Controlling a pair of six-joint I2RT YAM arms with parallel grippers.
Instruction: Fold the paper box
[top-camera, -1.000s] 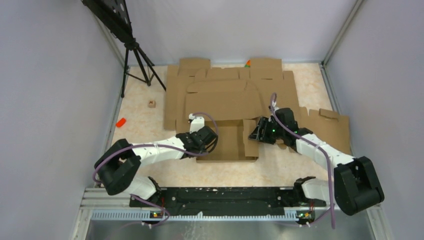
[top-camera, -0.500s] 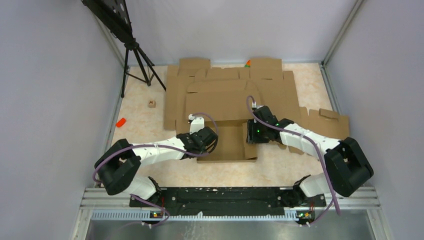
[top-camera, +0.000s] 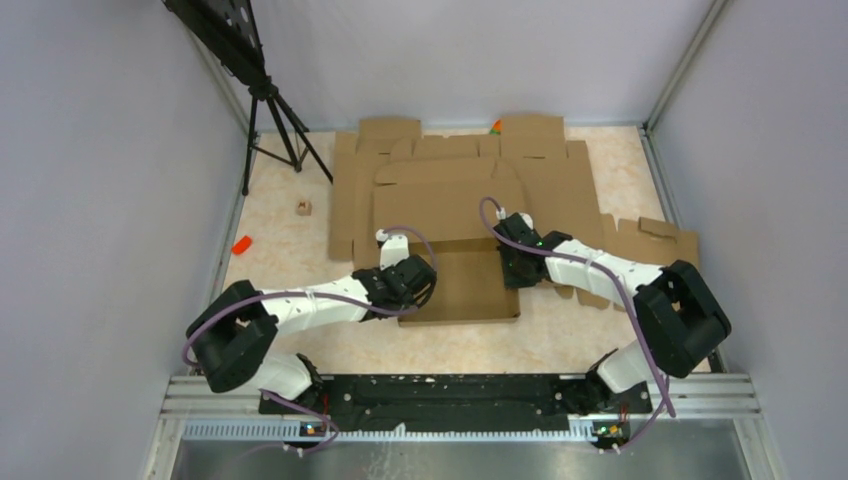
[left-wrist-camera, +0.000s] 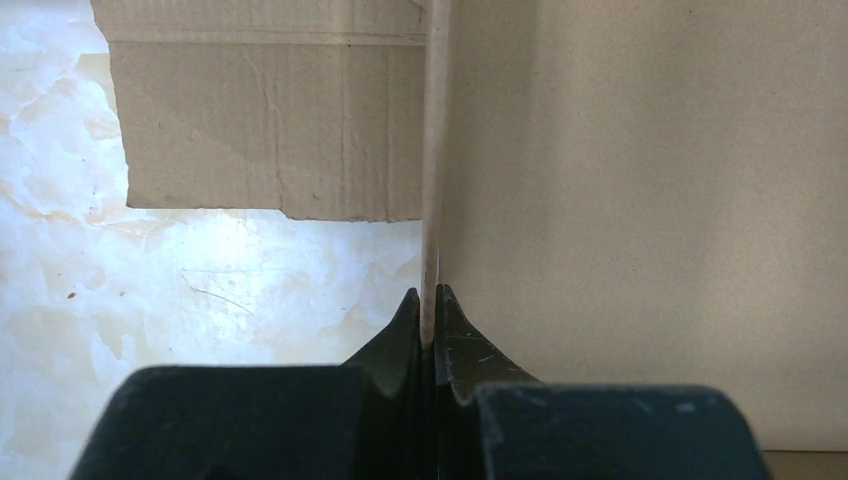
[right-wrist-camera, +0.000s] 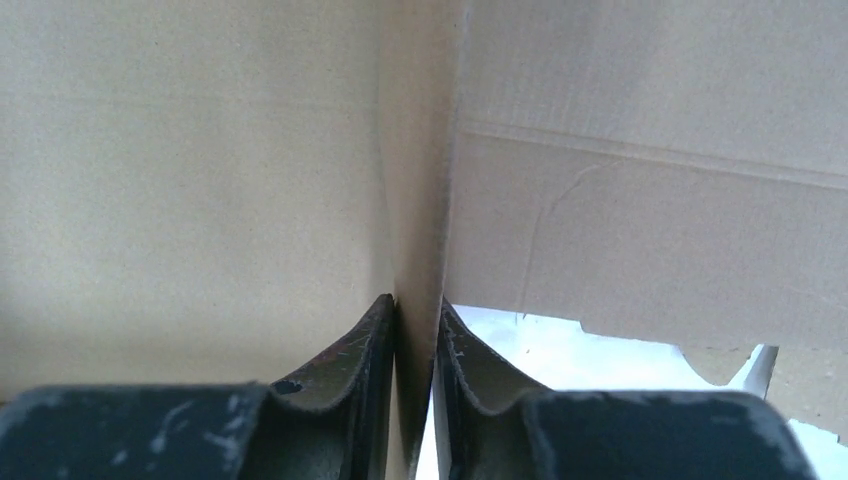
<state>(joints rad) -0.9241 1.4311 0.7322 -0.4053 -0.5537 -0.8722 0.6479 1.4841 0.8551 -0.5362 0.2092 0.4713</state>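
Paper box (top-camera: 465, 290) of plain brown creased cardboard, on the pale marbled table (top-camera: 290, 250) between the arms. Likely light, thin, easily dented; best taken by its raised side walls. Left gripper (left-wrist-camera: 430, 300) clamped on the left wall, right gripper (right-wrist-camera: 416, 305) on the right. Beyond, wider flat cardboard blanks (top-camera: 450, 160).

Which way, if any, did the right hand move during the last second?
Yes: the right hand moved down, onto the paper box side wall.
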